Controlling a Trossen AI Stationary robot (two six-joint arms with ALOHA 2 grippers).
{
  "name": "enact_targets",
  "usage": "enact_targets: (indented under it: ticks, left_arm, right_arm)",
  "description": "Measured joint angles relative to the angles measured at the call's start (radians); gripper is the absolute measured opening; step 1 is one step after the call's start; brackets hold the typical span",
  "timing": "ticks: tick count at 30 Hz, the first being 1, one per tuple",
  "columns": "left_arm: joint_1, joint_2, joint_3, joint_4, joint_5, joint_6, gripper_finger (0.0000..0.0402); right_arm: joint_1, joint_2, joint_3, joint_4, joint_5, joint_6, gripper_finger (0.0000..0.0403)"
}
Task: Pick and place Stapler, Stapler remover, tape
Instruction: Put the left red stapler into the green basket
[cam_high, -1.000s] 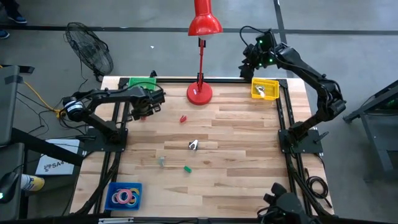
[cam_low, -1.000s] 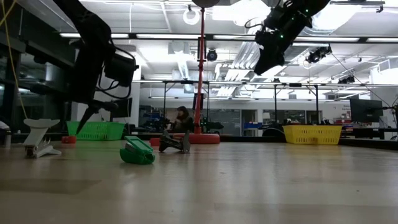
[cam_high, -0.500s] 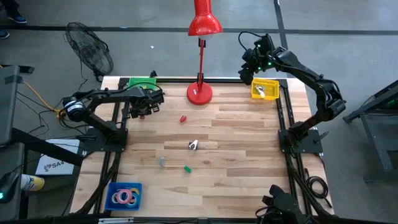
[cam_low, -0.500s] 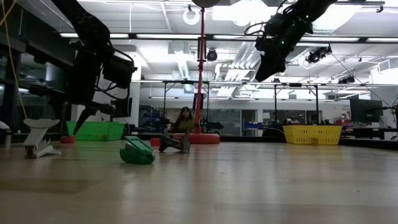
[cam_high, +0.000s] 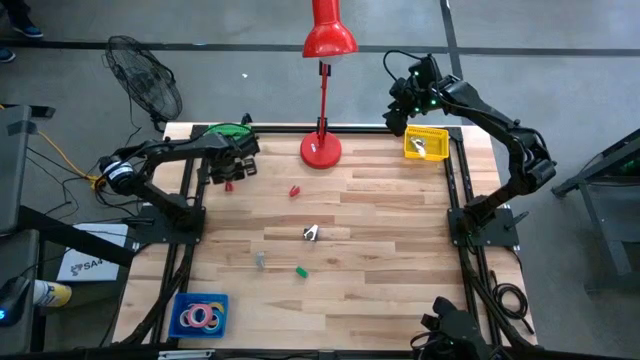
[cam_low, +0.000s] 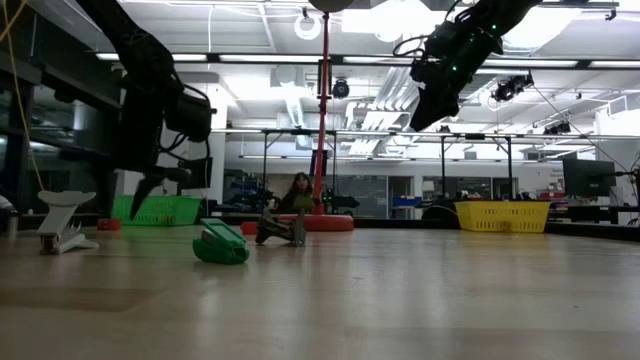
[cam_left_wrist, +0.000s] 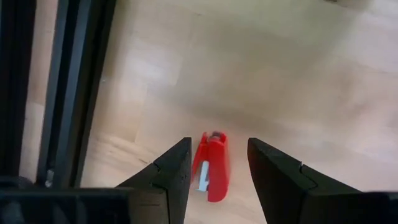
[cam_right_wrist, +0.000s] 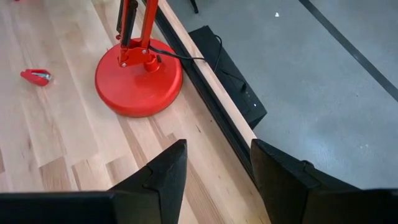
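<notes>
Wooden table (cam_high: 380, 250), with a red lamp (cam_high: 322, 148) standing at its far edge. Left gripper (cam_high: 232, 170) is low near the far-left corner, just in front of the green basket (cam_high: 222, 131); its fingers (cam_left_wrist: 168, 171) are parted and hold nothing, with a red stapler (cam_left_wrist: 211, 165) lying on the table below, seen between them. Right gripper (cam_high: 400, 112) is high over the far edge, left of the yellow basket (cam_high: 426, 142), fingers (cam_right_wrist: 163, 174) apart and empty. A second red stapler (cam_high: 294, 190) lies near the lamp base. A dark and white remover (cam_high: 311, 233) sits mid-table, with a small green item (cam_high: 300, 270) and a grey one (cam_high: 260, 259) nearer the front. Tape (cam_high: 200, 316) rolls lie in the blue tray (cam_high: 184, 301) at the front-left corner.
</notes>
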Motion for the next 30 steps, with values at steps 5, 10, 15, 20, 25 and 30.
enact_targets:
  ticks: [5, 10, 15, 20, 25, 30]
  left_arm:
    - [-0.003, 0.000, -0.002, -0.004, 0.011, 0.014, 0.0152]
    - [-0.003, 0.000, -0.050, 0.009, 0.044, -0.011, 0.0152]
    - [-0.003, -0.003, -0.082, 0.060, 0.074, -0.015, 0.0152]
    - [-0.003, -0.003, -0.083, 0.065, 0.077, 0.035, 0.0152]
    - [-0.003, -0.002, -0.083, 0.068, 0.087, 0.065, 0.0143]
    - [-0.002, -0.001, -0.084, 0.076, 0.111, 0.104, 0.0102]
  right_arm:
    - [0.000, 0.000, 0.000, 0.000, 0.000, 0.006, 0.0170]
    - [0.000, 0.000, 0.000, 0.000, 0.000, 0.007, 0.0170]
    - [0.000, 0.000, 0.000, 0.004, 0.000, 0.007, 0.0169]
    - [0.000, 0.000, 0.000, 0.005, 0.000, 0.007, 0.0169]
    - [0.000, 0.000, 0.000, 0.005, 0.000, 0.006, 0.0169]
    - [0.000, 0.000, 0.000, 0.007, 0.000, 0.005, 0.0169]
